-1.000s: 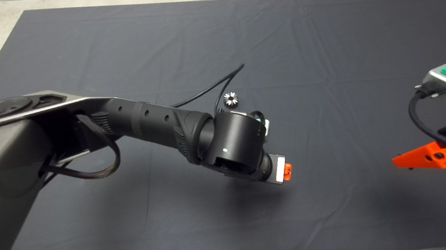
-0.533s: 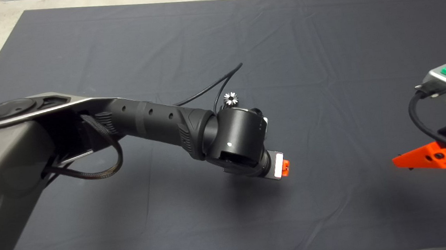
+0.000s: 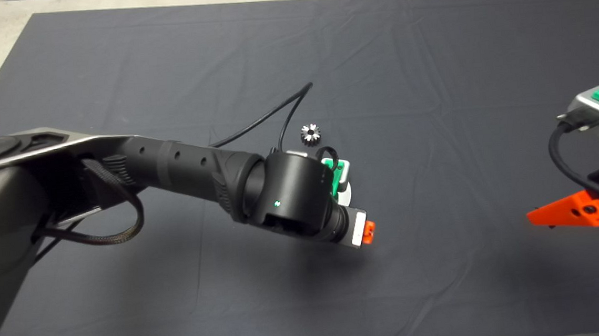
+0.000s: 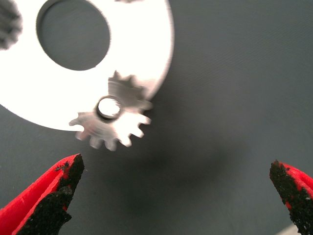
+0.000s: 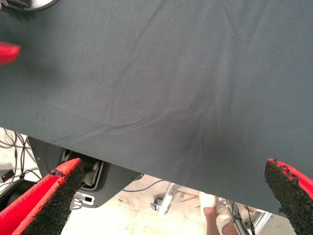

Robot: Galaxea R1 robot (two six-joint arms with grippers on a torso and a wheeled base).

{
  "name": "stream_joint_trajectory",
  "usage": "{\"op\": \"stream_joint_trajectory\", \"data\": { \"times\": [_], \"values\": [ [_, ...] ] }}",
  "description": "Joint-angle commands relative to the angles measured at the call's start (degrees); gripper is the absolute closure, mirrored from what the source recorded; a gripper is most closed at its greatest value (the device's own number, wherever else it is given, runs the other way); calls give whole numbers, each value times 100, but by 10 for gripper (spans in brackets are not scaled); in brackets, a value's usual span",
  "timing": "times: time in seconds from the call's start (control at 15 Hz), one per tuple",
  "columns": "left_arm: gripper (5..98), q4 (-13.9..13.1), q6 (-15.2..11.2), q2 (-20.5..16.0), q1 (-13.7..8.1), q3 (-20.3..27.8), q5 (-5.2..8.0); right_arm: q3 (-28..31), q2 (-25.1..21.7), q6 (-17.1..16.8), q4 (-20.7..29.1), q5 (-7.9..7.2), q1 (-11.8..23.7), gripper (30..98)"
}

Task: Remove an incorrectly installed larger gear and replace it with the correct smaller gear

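A white round plate (image 4: 142, 44) with a wide hole lies under my left gripper (image 4: 173, 196). The larger gear (image 4: 111, 120), flat and silver with a round centre hole, sits at the plate's rim and overhangs it. The left gripper is open and empty, its fingertips (image 4: 58, 191) a short way from this gear. A darker gear (image 4: 7, 24) shows partly at the plate's other side. In the head view the left wrist (image 3: 296, 200) covers most of the plate (image 3: 347, 192). The smaller gear (image 3: 309, 133) lies on the mat just beyond the wrist. My right gripper (image 3: 571, 215) waits open at the right edge.
The dark mat (image 3: 432, 101) has creases. A black cable (image 3: 274, 114) loops from the left wrist past the smaller gear. The right wrist view shows the mat's edge (image 5: 146, 169), then floor with cables and a person's shoe (image 5: 215, 210).
My left arm has moved left and a little nearer. The smaller gear, in view beyond the wrist half a second ago, still shows. The gripper's green body and the plate's rim show.
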Motion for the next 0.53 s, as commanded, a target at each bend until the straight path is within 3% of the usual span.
{"op": "stream_joint_trajectory", "data": {
  "times": [0.0, 0.2, 0.27, 0.47],
  "values": [
    [60, 495, 455, -24, -47, 448, 400, 20, 4, 5, 166, 14, 97, 308],
    [60, 688, 658, 46, -39, 431, 400, 23, 4, 5, 166, 12, 97, 308],
    [60, 768, 917, 63, -21, 361, 400, 20, 12, 5, 166, 12, 97, 308],
    [60, 1080, 1363, 72, 193, 53, 400, 20, 12, 5, 172, 12, 97, 308]
  ]
}}
